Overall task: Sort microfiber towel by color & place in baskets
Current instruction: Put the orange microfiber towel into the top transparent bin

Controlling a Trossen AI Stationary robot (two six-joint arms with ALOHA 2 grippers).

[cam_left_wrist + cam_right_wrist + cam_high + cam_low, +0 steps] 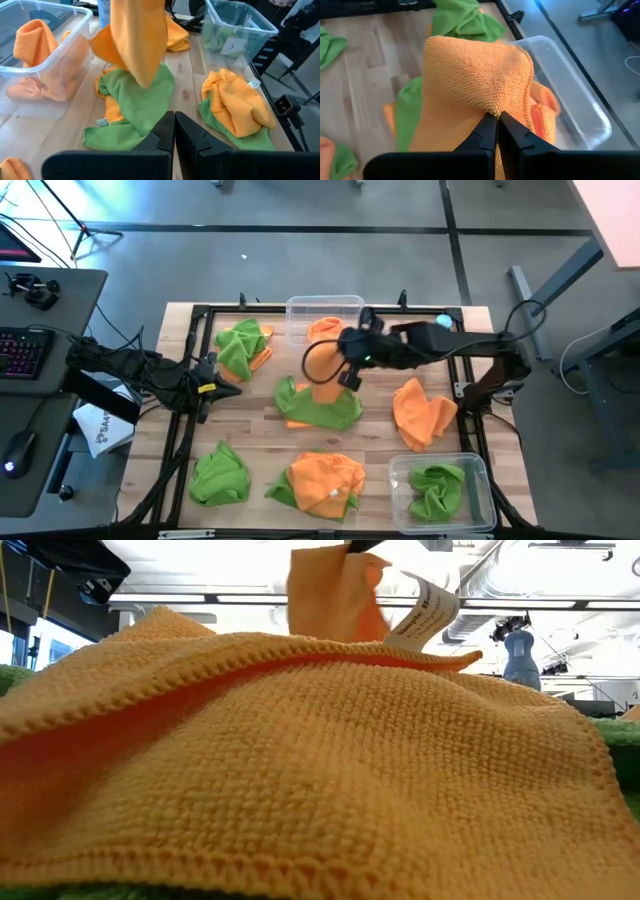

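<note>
One orange towel point(322, 361) is hanging from the right gripper point(351, 370), which is pinching a fold of it between fingers pressed tightly together; the right wrist view is showing the cloth bunched right at the fingertips and draping below. In the high view the gripper is hovering near the centre of the counter point(262, 420), and the orange basket point(325, 318) is lying just off at about twelve o'clock from it, near the far edge. That is the relation the coming move is turning on: the carry looks short and mostly away from the front edge, toward twelve o'clock, with the hanging cloth needing to clear the basket's near rim. The basket's long axis is running from nine to three o'clock, and one orange cloth is already lying inside it.

The right arm is reaching in from three o'clock and is clearly the nearer one. The left gripper point(218, 387) is waiting at about nine o'clock from the held towel, its fingers looking pressed together and empty in the left wrist view.

Directly below the hanging towel a green towel point(320, 406) is lying spread over another orange one. The green basket point(441, 488) is sitting at about five o'clock, in the front right corner, holding one green cloth. More towels are lying loose: a green-and-orange pair at ten o'clock, an orange one at four o'clock, a green one at seven o'clock, and an orange-over-green heap at six o'clock.
</note>
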